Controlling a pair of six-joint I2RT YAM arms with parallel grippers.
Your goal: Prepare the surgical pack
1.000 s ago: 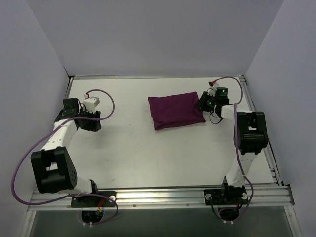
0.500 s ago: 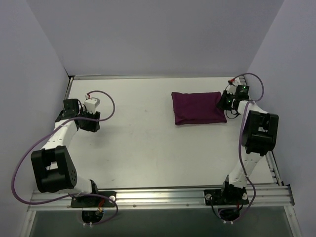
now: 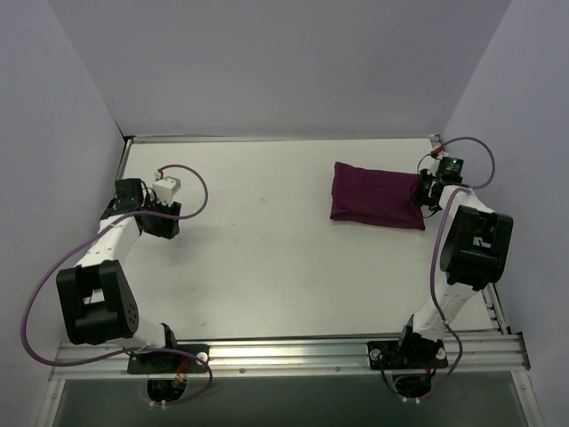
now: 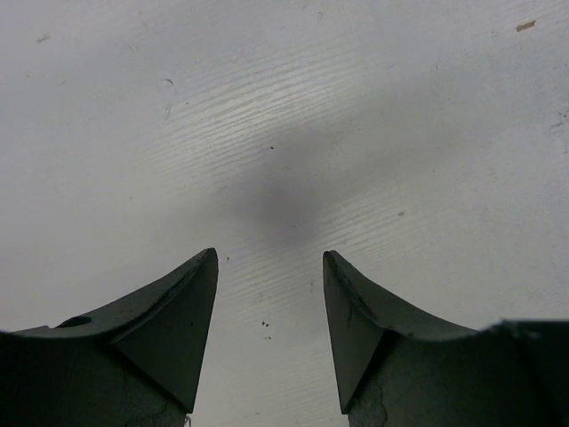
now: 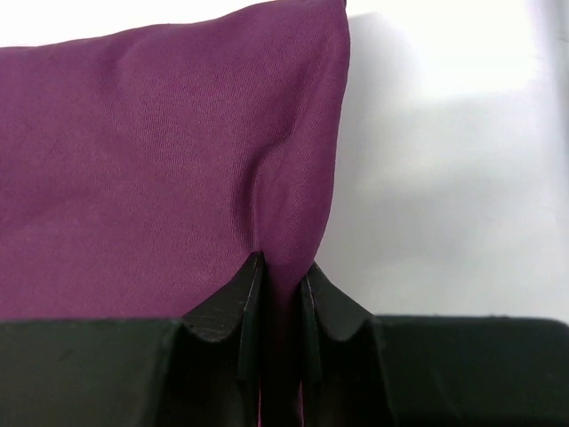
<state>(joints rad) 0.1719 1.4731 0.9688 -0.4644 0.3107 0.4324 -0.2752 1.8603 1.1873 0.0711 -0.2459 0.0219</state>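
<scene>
My right claw (image 5: 283, 267) is pinched tight on the purple cloth (image 3: 375, 196). It has a thin bit of the cloth's right edge between its two fingers, and the cloth puckers up just where they bite. I think the grip is at the edge so the claw can pull or lift the whole bundle without squashing the middle.

The cloth is folded into a fat little pillow. It lies flat on the table (image 3: 267, 267), on the far right side, close to the right edge. It looks puffy, so something may be wrapped inside. I cannot see through the cloth, so I cannot tell.

My left claw (image 4: 269, 258) is let go, with its fingers apart and nothing between them. It hangs low over bare table on the far left, well apart from the cloth. I think it waits there so it is out of the way of the right arm.

To me the pack looks nearly done, since the cloth is already folded up. I would be careful with the next move. A small pinch like this could slip, or it could tug the fold loose.
</scene>
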